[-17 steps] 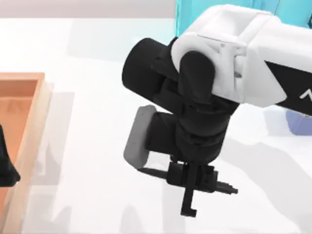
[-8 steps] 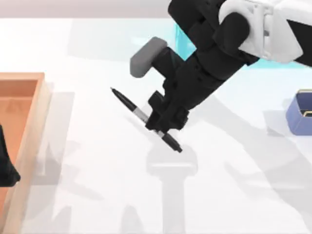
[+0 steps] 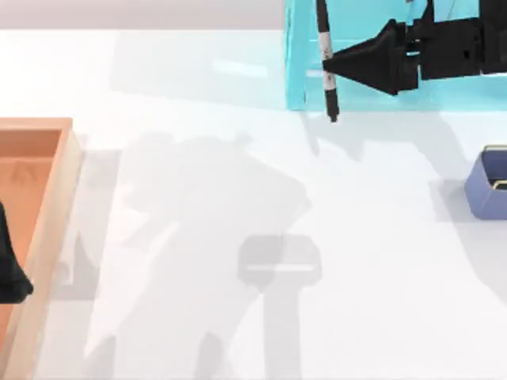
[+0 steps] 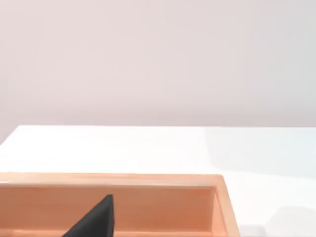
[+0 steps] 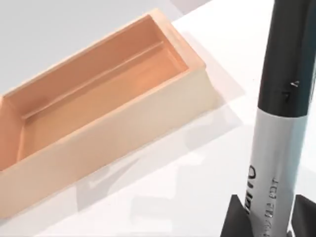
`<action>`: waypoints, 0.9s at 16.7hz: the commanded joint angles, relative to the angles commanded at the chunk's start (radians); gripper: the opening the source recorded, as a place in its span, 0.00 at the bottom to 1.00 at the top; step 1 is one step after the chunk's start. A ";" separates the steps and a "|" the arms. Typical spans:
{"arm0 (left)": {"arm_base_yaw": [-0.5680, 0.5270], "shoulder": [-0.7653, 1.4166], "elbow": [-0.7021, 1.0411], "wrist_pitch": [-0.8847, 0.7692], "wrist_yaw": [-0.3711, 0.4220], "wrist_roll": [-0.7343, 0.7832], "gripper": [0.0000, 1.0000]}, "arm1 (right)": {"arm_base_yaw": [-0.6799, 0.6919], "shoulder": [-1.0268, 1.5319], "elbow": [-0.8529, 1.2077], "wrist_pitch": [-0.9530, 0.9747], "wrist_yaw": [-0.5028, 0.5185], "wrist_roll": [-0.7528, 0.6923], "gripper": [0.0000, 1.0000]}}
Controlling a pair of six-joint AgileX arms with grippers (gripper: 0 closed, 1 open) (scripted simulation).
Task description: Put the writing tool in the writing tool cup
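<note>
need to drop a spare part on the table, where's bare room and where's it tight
Free: the wide white tabletop between the wooden tray on the left and the blue cup on the right. Crowded: far right, where the right gripper holds the marker by the turquoise shelf.

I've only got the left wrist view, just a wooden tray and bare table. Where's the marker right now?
Observer: The right gripper holds the marker at the table's far side, in front of the turquoise shelf.
Operator: Is that grip centred?
Observer: The right wrist view shows the fingers clamping its grey labelled middle, with the black end sticking out beyond them.
Operator: My left gripper is parked over the wooden tray. Where's the cup?
Observer: The blue cup stands at the table's right edge, apart from the marker and nearer the front.
</note>
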 joint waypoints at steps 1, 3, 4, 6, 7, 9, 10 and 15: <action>0.000 0.000 0.000 0.000 0.000 0.000 1.00 | -0.064 0.008 -0.032 0.096 -0.076 0.015 0.00; 0.000 0.000 0.000 0.000 0.000 0.000 1.00 | -0.189 0.016 -0.094 0.268 -0.209 0.037 0.00; 0.000 0.000 0.000 0.000 0.000 0.000 1.00 | -0.248 0.015 -0.123 0.345 -0.266 0.044 0.00; 0.000 0.000 0.000 0.000 0.000 0.000 1.00 | -0.359 0.006 -0.177 0.485 -0.370 0.051 0.00; 0.000 0.000 0.000 0.000 0.000 0.000 1.00 | -0.409 -0.001 -0.201 0.550 -0.416 0.052 0.00; 0.000 0.000 0.000 0.000 0.000 0.000 1.00 | -0.497 -0.017 -0.243 0.667 -0.493 0.049 0.00; 0.000 0.000 0.000 0.000 0.000 0.000 1.00 | -0.533 -0.024 -0.260 0.717 -0.525 0.046 0.00; 0.000 0.000 0.000 0.000 0.000 0.000 1.00 | -0.614 -0.041 -0.300 0.819 -0.587 0.037 0.00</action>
